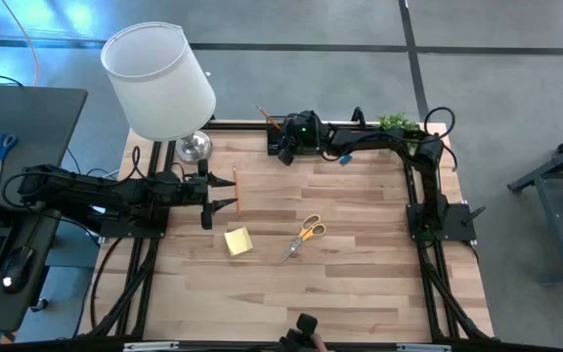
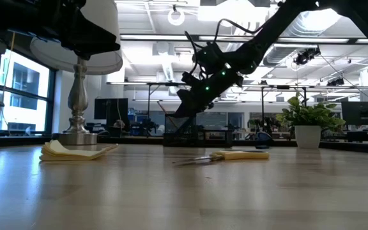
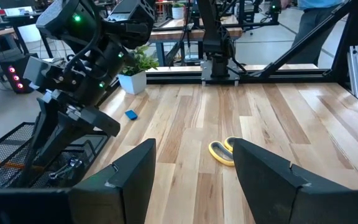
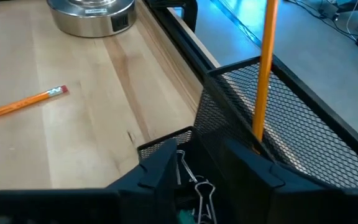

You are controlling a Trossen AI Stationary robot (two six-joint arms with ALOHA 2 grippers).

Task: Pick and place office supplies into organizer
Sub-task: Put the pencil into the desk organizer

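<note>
Binder clip (image 4: 199, 186) directly under right claw (image 4: 194, 171), fingers parted, nothing held, over organizer (image 4: 303, 124); pencil (image 4: 263, 74) upright beside.

Wooden table (image 1: 360, 293) stood on a grey floor, white-shaded lamp (image 1: 159, 78) with silver base (image 1: 194, 147) at its far left corner, small green plant (image 1: 395, 122) in white pot (image 2: 308, 136) at far right, dark desk (image 1: 18, 147) left, bearing blue-handled scissors (image 1: 3, 147).
</note>
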